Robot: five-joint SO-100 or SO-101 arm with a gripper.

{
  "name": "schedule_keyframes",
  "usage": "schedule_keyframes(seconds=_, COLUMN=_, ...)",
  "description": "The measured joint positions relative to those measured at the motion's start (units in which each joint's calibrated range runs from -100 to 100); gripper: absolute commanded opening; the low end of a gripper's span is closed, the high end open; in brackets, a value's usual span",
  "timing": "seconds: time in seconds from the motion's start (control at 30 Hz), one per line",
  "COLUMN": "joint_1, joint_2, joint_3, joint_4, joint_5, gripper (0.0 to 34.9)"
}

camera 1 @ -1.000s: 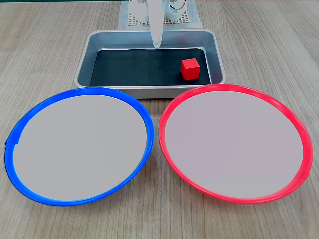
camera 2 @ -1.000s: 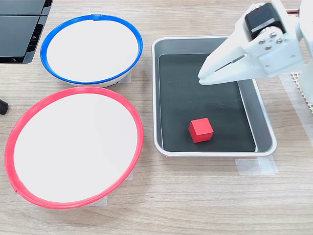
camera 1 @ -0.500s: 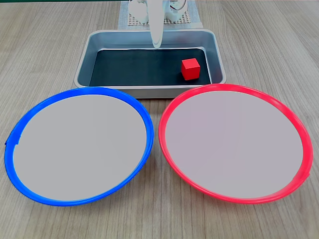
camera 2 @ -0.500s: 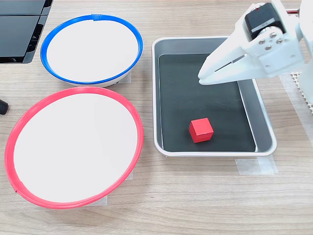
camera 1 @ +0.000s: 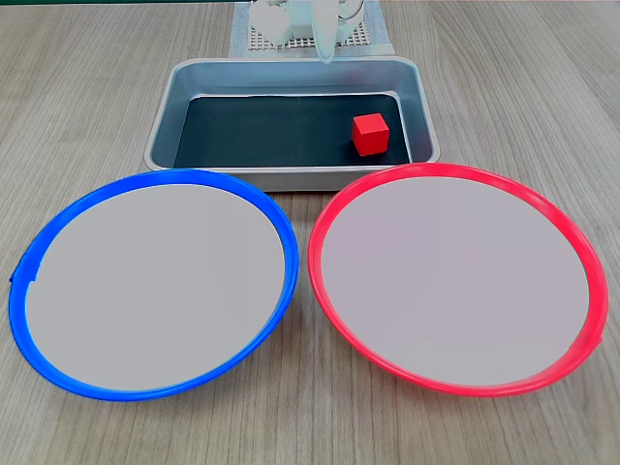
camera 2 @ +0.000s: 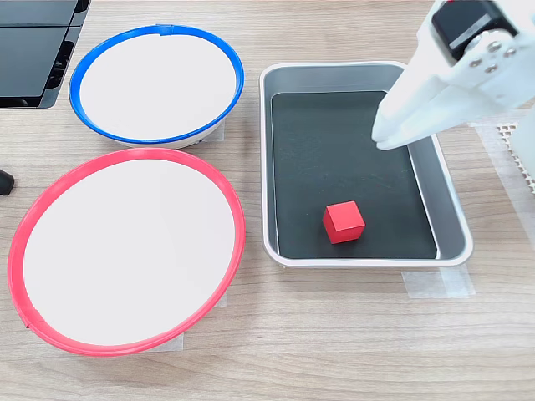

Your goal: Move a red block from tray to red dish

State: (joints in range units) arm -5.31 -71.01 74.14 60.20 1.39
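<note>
In the second exterior view, the red dish (camera 2: 125, 251) sits on the left. The red block (camera 2: 343, 222) lies in the tray (camera 2: 451, 219). The white pincer (camera 2: 386, 139), tips together, hangs above the tray's right side.

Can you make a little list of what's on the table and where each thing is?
block: red cube, lying on the tray's black bottom, nothing touching it
tray: silver, holds only the block
red dish: empty, beside the tray
blue dish: empty, next to the red dish
gripper: white, above the tray, apart from the block, jaws closed, holding nothing
table: wood grain
</note>
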Motion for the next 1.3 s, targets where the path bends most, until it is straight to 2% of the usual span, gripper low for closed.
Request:
schedule_keyframes(seconds=0.1, joint_1=-0.9, joint_2=11.3, joint_3=-7.9, joint_4=3.0, joint_5=0.6, gripper=19.9)
schedule_keyframes(seconds=0.2, joint_1=-2.9, joint_2=24.1, joint_3=-15.1, joint_4=4.2, joint_5=1.8, gripper=25.0)
schedule_keyframes(seconds=0.3, joint_1=-6.0, joint_2=34.4, joint_3=-19.9, joint_4=4.2, joint_5=3.7, gripper=24.0)
schedule_keyframes(seconds=0.5, joint_1=-8.2, joint_2=47.8, joint_3=-24.3, joint_4=4.6, joint_5=7.1, gripper=22.8)
schedule_keyframes(seconds=0.87, joint_1=-7.1, joint_2=59.2, joint_3=-29.6, joint_4=1.9, joint_5=8.4, gripper=23.3)
schedule_keyframes(seconds=1.0, joint_1=-7.1, joint_2=61.1, joint_3=-31.3, joint_4=1.5, joint_5=8.4, gripper=20.2)
schedule_keyframes(seconds=1.17, joint_1=-7.1, joint_2=62.4, joint_3=-31.7, joint_4=1.4, joint_5=8.8, gripper=14.2)
schedule_keyframes(seconds=1.2, joint_1=-7.1, joint_2=62.6, joint_3=-31.6, joint_4=1.1, joint_5=9.0, gripper=11.2)
schedule_keyframes(seconds=1.27, joint_1=-7.1, joint_2=62.6, joint_3=-31.4, joint_4=0.7, joint_5=9.1, gripper=3.0)
schedule_keyframes(seconds=1.3, joint_1=-7.3, joint_2=62.6, joint_3=-31.3, joint_4=0.5, joint_5=9.1, gripper=0.3)
